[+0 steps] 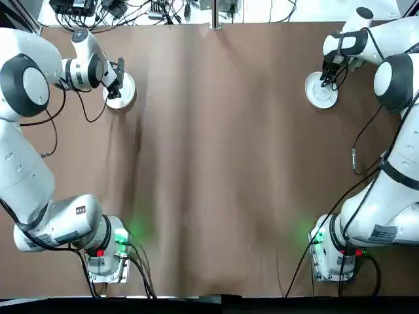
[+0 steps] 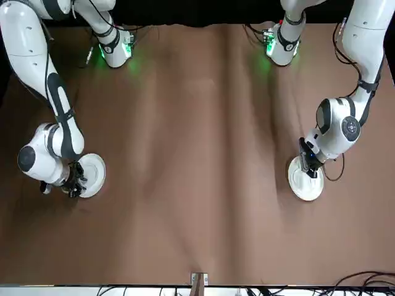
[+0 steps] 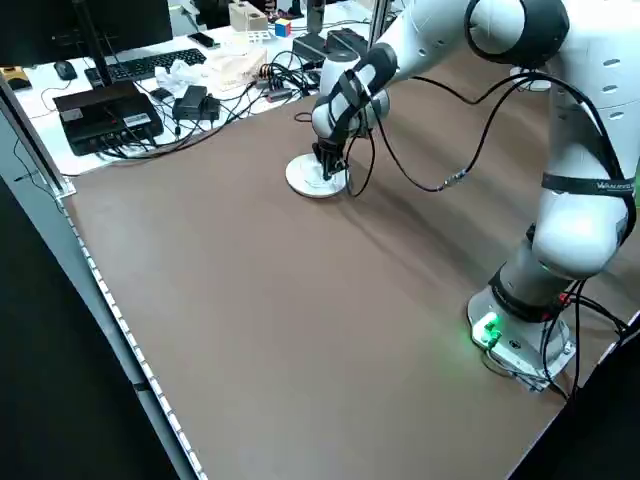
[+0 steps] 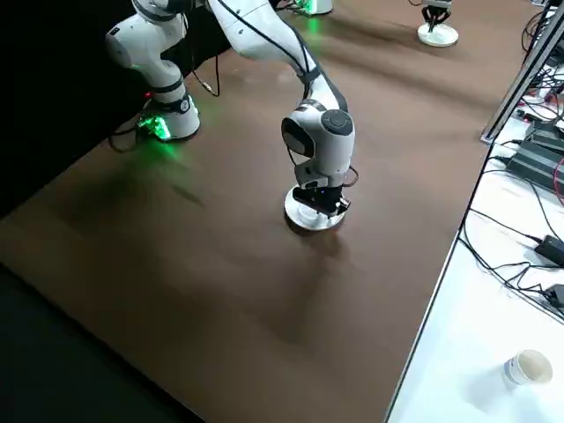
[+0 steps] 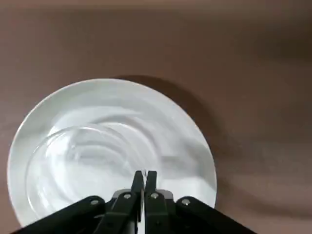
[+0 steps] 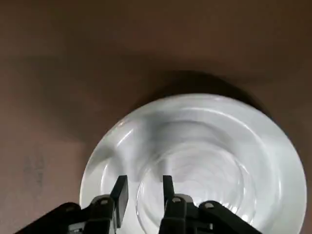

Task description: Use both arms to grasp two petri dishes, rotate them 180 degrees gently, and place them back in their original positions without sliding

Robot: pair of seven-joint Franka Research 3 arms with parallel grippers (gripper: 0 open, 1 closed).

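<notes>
Operator: "Closest to the lens in the left wrist view is my left gripper [image 5: 145, 173], its two black fingers nearly together with a thin clear edge between them. They pinch the rim of the left petri dish [image 5: 73, 161], a clear round one within the outline of a larger left white plate [image 5: 180, 136]."

Listener: "And the right wrist view?"

Operator: "My right gripper [image 6: 147, 178] has its fingers apart, a moderate gap between the tips. One tip is over the right petri dish [image 6: 204, 180], also clear, the other outside its rim; I can't tell whether either touches. That dish is within the right white plate [image 6: 273, 161]."

Listener: "Where are they from above?"

Operator: "Top view: both plates are toward the far side of the brown tabletop [image 1: 216, 163], well apart, each beneath its own gripper."

Listener: "From the front?"

Operator: "Left plate at picture right, right plate at picture left, white arms reaching down to both."

Listener: "And the sides?"

Operator: "Left side view: my left gripper is over its plate, near the cluttered white desk [image 3: 90, 70]. Right side view: my right gripper is over the nearer plate, the left plate farther off; a white cup [image 4: 529, 367] is on the desk."
</notes>
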